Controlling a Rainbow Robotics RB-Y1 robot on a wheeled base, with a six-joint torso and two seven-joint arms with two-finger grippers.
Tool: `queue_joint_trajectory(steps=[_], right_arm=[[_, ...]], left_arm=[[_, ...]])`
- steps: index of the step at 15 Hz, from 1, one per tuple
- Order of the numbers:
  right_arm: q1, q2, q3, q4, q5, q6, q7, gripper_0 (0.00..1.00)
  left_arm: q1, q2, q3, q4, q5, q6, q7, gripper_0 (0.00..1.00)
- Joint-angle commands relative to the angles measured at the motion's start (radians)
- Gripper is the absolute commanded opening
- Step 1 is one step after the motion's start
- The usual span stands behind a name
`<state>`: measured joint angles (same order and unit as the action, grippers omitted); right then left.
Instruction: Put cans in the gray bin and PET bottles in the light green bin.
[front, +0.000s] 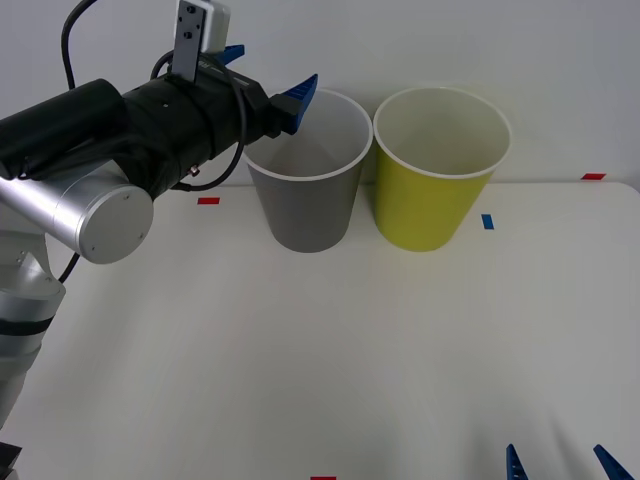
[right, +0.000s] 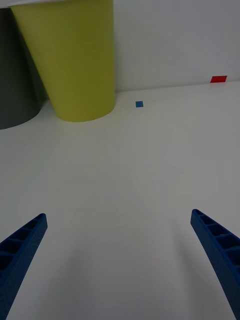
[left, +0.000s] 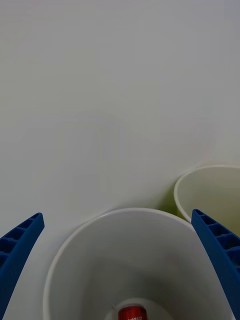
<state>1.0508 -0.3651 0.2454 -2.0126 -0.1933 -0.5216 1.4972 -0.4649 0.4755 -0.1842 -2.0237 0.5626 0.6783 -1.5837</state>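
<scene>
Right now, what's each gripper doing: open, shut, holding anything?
Left gripper: open, empty, above the gray bin; the red can lies inside the bin.
Right gripper: open, empty, low over the table near its front edge.

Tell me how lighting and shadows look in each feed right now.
Front view: even, soft light, with faint shadows at the base of the gray bin and the light green bin. Right wrist view: pale shadows on the table ahead of the open right tool. Left wrist view: the red can sits in shade at the bin's bottom, below the open left tool.
</scene>
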Motion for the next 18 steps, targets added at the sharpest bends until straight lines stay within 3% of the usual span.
queue_joint_trajectory(steps=[1,8,14,18], right_arm=[[0.0,0.0,0.0,0.0,0.0,0.0,0.0,1.0],[0.0,0.0,0.0,0.0,0.0,0.0,0.0,1.0],[0.0,0.0,0.0,0.0,0.0,0.0,0.0,1.0],[0.0,0.0,0.0,0.0,0.0,0.0,0.0,1.0]], left_arm=[[0.12,0.038,0.032,-0.112,-0.016,0.001,-0.001,1.0],[0.494,0.043,0.101,-0.363,-0.041,0.0,-0.006,1.0],[0.704,0.035,0.104,-0.445,-0.056,-0.003,-0.007,1.0],[0.828,-0.057,0.103,-0.464,-0.059,-0.034,-0.047,1.0]])
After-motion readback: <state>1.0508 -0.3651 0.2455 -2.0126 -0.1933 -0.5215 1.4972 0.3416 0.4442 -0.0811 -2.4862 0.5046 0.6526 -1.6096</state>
